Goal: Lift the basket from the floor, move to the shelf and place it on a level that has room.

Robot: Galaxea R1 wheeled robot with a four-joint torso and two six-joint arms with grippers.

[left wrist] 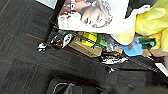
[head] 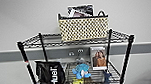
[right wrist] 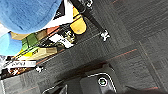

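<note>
The basket [head: 83, 28] sits on the top level [head: 51, 39] of the shelf [head: 126, 57], near the front edge and toward the right-hand posts, with magazines or papers [head: 80, 11] sticking up out of it. Judged from how it lies, the placing looks done.

The risk now is a knock. The shelf rides on casters [right wrist: 105, 35], so a bump from the base or an arm could roll it and shake the basket. The tall papers also make the load a little top-heavy if the shelf is jolted.

The head view gives the top level, plus the Huel bag [head: 49, 73], a blue plush [head: 81, 70] and a picture box [head: 98, 58] one tier down. The wrist views look down instead: carpeted floor [left wrist: 22, 62], the post feet, and the cluttered bottom tier with boxes and packets [left wrist: 86, 45]. Neither hand can be made out in them, so whether each is spread or pressed together cannot be told.
</note>
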